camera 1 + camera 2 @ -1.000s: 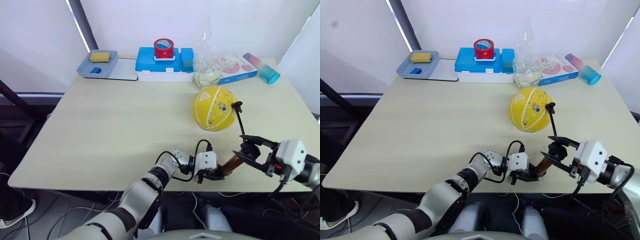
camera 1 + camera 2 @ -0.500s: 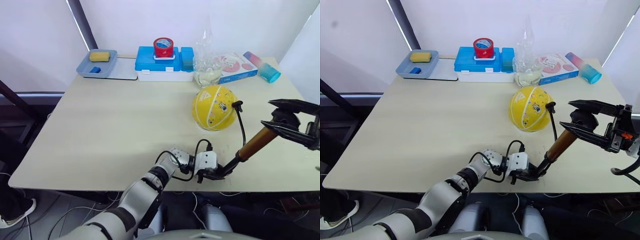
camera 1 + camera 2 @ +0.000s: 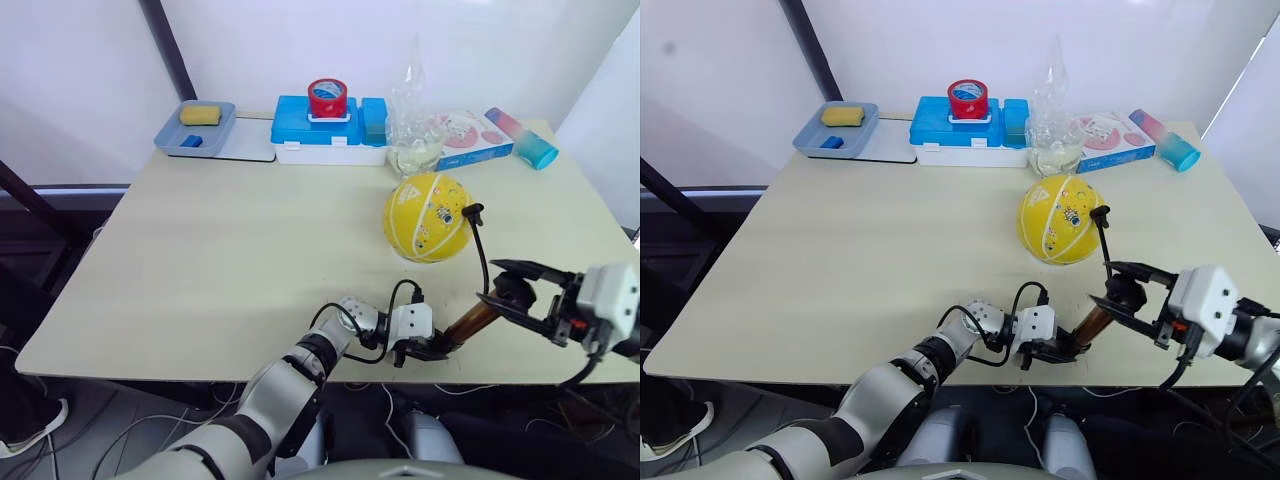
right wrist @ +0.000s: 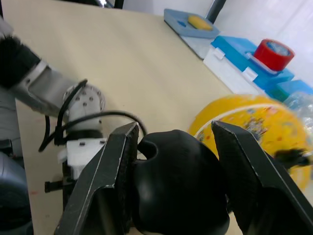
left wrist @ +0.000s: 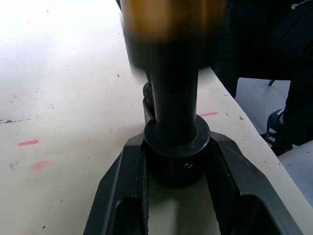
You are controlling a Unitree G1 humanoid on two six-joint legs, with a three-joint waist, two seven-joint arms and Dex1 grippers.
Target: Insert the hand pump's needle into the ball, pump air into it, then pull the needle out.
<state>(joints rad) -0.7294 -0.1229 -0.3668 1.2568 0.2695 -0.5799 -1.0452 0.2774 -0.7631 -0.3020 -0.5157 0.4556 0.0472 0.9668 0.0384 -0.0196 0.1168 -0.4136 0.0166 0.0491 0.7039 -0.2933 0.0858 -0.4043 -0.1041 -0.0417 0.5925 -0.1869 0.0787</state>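
Observation:
The yellow ball [image 3: 428, 216] rests on the table's right half. A black fitting [image 3: 474, 211] sits against its right side; the needle itself is hidden there. From the fitting a thin black hose [image 3: 485, 262] drops to the hand pump [image 3: 468, 326], whose copper cylinder slants up from the table's front edge. My left gripper [image 3: 425, 348] is shut on the pump's black base end [image 5: 176, 161], low on the table. My right gripper [image 3: 515, 290] is shut on the black handle [image 4: 178, 186] at the pump's upper end.
At the back stand a grey tray [image 3: 195, 128] with a yellow sponge, a blue box [image 3: 325, 125] topped by a red tape roll [image 3: 327, 96], a clear plastic bag [image 3: 415, 130], a colourful carton [image 3: 470, 135] and a blue cup [image 3: 538, 150]. The pump sits at the table's front edge [image 3: 300, 375].
Half a second ago the right gripper had drawn the handle up and to the right, stretching the pump long. It has now pushed the handle back down; the left gripper and ball stayed put.

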